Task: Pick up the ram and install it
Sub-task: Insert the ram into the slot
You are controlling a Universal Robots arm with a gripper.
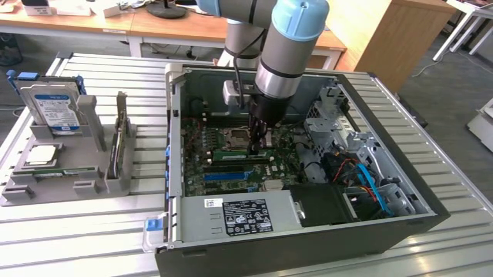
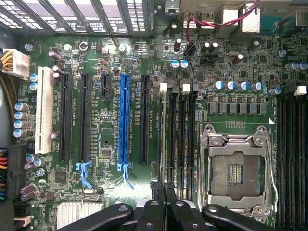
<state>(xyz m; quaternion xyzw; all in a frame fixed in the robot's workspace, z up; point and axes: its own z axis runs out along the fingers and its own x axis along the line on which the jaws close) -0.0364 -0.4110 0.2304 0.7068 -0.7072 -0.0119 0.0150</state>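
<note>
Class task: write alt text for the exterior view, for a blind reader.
A robot arm reaches into an open computer case, its shut gripper at the green ram on the motherboard. A grey tray of parts stands at the exterior view's left.

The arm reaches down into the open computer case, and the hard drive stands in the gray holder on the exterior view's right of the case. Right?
Wrong side: the exterior view shows the hard drive standing in the gray holder on its left of the computer case. The arm does reach down into the open case.
</note>
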